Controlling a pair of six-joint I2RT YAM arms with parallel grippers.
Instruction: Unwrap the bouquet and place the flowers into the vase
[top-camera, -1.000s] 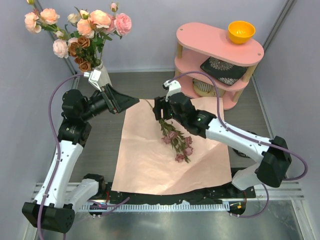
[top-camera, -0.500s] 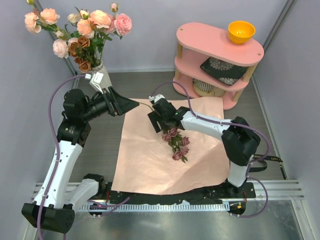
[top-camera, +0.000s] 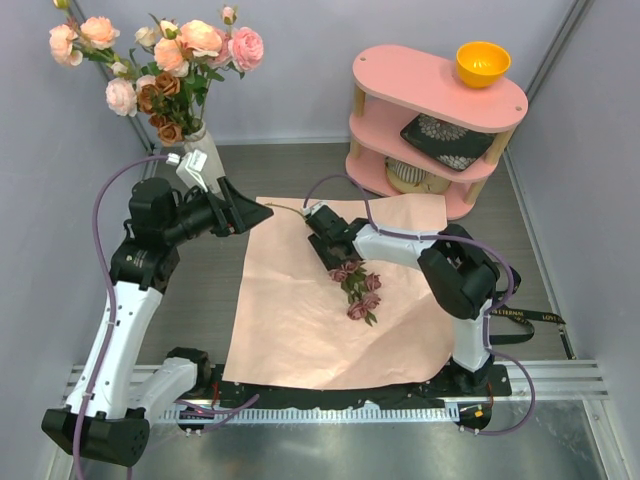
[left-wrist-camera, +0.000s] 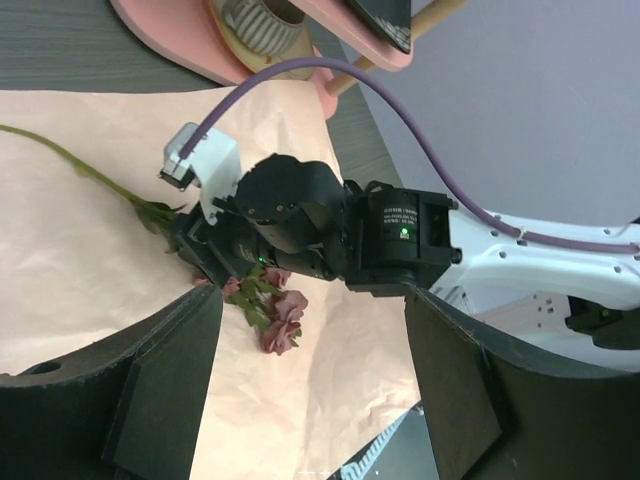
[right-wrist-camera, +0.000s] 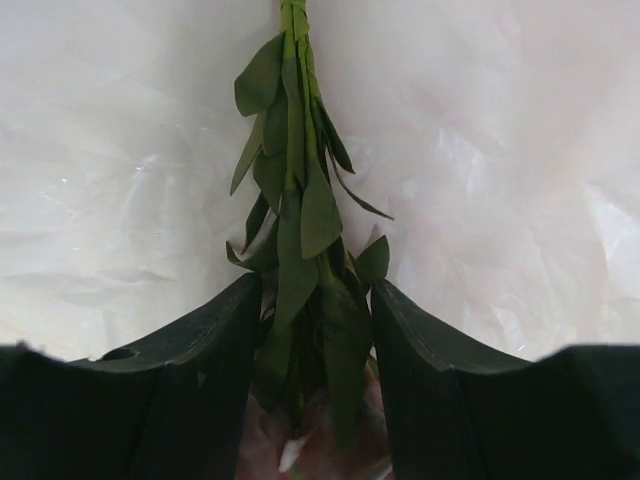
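Observation:
The white ribbed vase (top-camera: 199, 138) stands at the back left, holding pink, peach and rust flowers (top-camera: 165, 60). The pink wrap paper (top-camera: 300, 320) lies flat and open on the table. On it lies a sprig of mauve roses (top-camera: 357, 290) (left-wrist-camera: 280, 325), its long stem (left-wrist-camera: 70, 165) pointing toward the paper's far edge. My right gripper (top-camera: 334, 254) (right-wrist-camera: 317, 290) is down on the paper, both fingers closing around the sprig's leafy stem (right-wrist-camera: 295, 150). My left gripper (top-camera: 252, 214) (left-wrist-camera: 312, 322) hovers wide open by the paper's far-left corner, holding nothing.
A pink three-tier shelf (top-camera: 440, 90) stands at the back right with an orange bowl (top-camera: 482, 62) on top and a patterned dish below. A black ribbon (top-camera: 520, 318) lies on the table to the right of the paper.
The right arm folded in and its gripper came down on the sprig's stem, closing around it. The sprig shifted slightly left. The left gripper barely moved.

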